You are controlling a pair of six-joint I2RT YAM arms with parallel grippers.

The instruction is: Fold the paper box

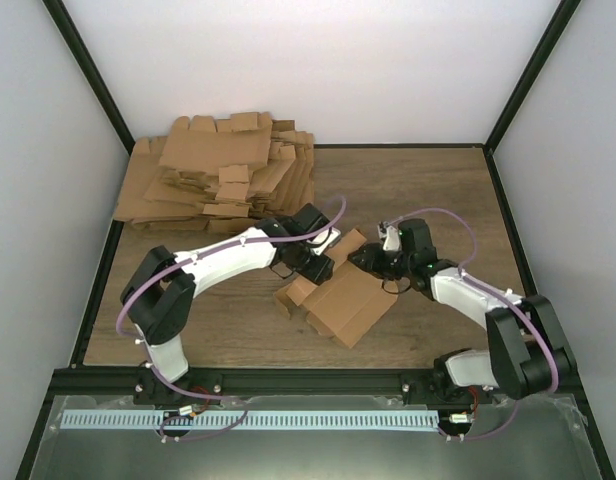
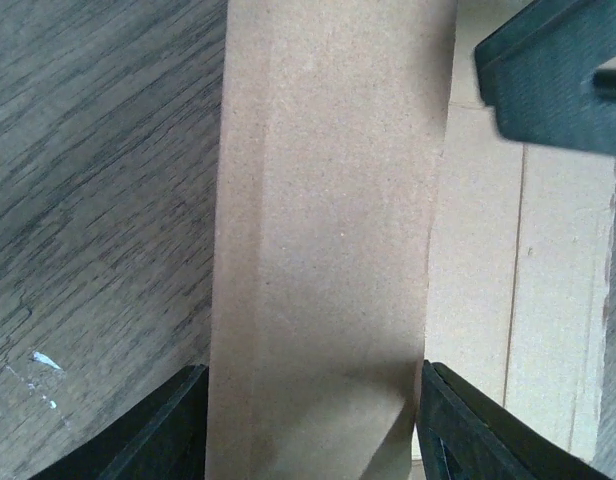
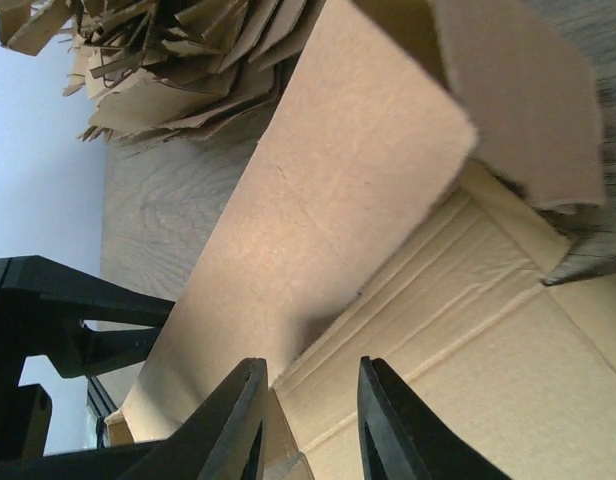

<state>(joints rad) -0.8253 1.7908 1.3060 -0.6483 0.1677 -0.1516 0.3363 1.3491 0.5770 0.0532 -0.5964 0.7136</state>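
Note:
The paper box (image 1: 353, 305) lies partly folded in the middle of the wooden table, brown, with one panel raised. My left gripper (image 1: 321, 265) is at its far left corner. In the left wrist view that raised panel (image 2: 328, 200) fills the whole gap of the left gripper (image 2: 313, 368), both fingers touching its edges, and the card buckles slightly near the right finger. My right gripper (image 1: 371, 262) is at the box's far edge. In the right wrist view it (image 3: 310, 362) stands open over the inner crease of the box (image 3: 458, 300), with nothing gripped.
A big pile of flat cardboard blanks (image 1: 223, 170) sits at the back left of the table, also in the right wrist view (image 3: 168, 60). The two grippers are close together over the box. White walls and a black frame bound the table.

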